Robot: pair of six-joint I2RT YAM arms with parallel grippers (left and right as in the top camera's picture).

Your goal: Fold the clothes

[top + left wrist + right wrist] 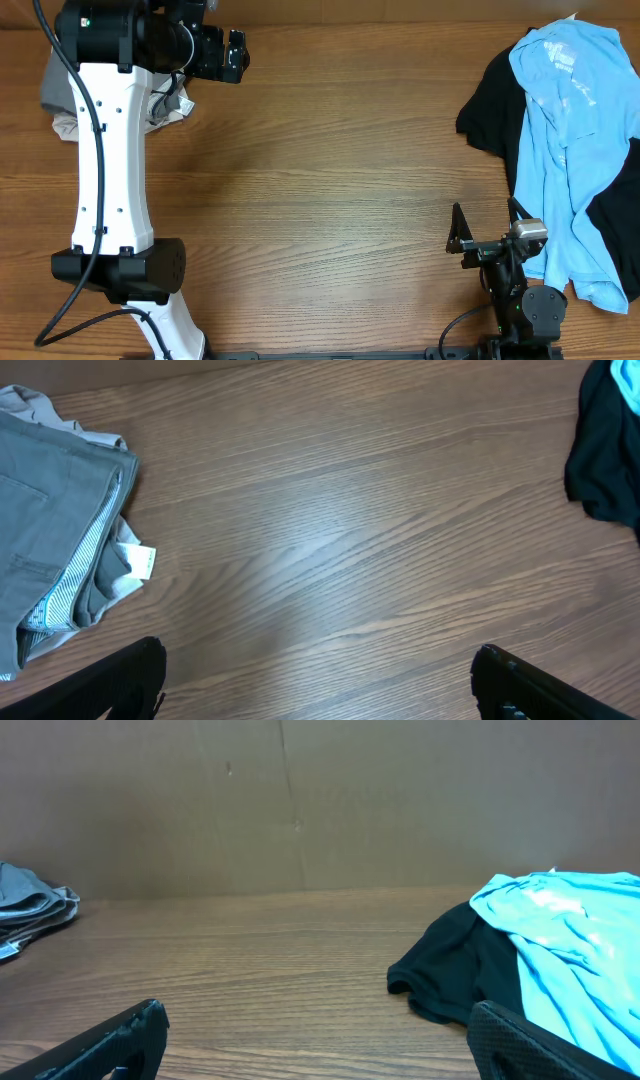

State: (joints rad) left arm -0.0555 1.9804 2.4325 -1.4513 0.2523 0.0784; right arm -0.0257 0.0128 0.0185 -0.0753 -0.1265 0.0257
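Folded grey shorts [58,98] lie at the table's far left corner, partly hidden under my left arm. In the left wrist view the grey shorts [50,530] show a striped lining and a white tag. My left gripper [240,56] hangs open just right of them over bare wood, and the left gripper [318,678] holds nothing. At the right edge a light-blue T-shirt [568,140] lies crumpled over a black garment [488,112]. My right gripper [485,214] stands open near the front edge, left of that pile. Past the right gripper [318,1040] lie the black garment [455,965] and the T-shirt [570,935].
The wooden table [340,170] spreads between the two piles. A brown wall [300,800] rises behind the table's far edge. The black garment [605,470] shows at the right edge of the left wrist view.
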